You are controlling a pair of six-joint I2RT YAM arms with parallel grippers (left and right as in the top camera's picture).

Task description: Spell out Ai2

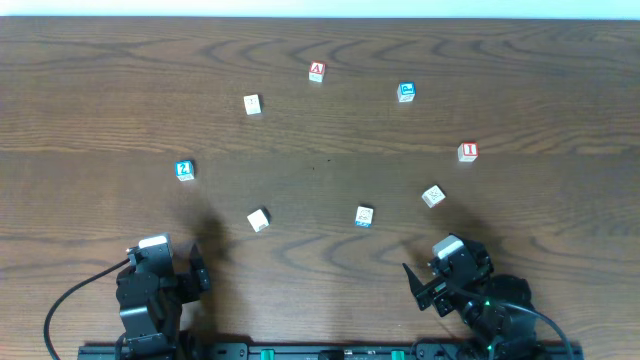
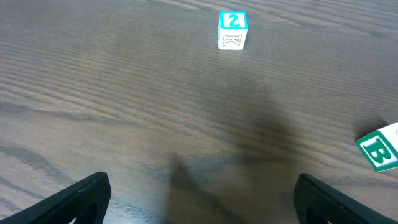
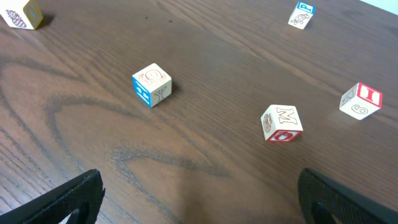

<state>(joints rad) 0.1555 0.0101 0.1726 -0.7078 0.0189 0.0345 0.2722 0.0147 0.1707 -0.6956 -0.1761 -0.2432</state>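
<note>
The red "A" block (image 1: 316, 71) lies at the far middle of the table. The red "I" block (image 1: 467, 151) lies at the right and shows in the right wrist view (image 3: 360, 101). The blue "2" block (image 1: 184, 170) lies at the left and shows in the left wrist view (image 2: 233, 30), far ahead of the jaws. My left gripper (image 1: 198, 268) (image 2: 202, 205) is open and empty near the front edge. My right gripper (image 1: 422, 285) (image 3: 199, 199) is open and empty at the front right.
Other blocks lie scattered: a blue one (image 1: 406, 92), a white one (image 1: 252, 104), a green "B" block (image 1: 258, 220) (image 2: 379, 148), a blue-sided block (image 1: 364, 216) (image 3: 152, 84), and an "M" block (image 1: 433, 195) (image 3: 282, 123).
</note>
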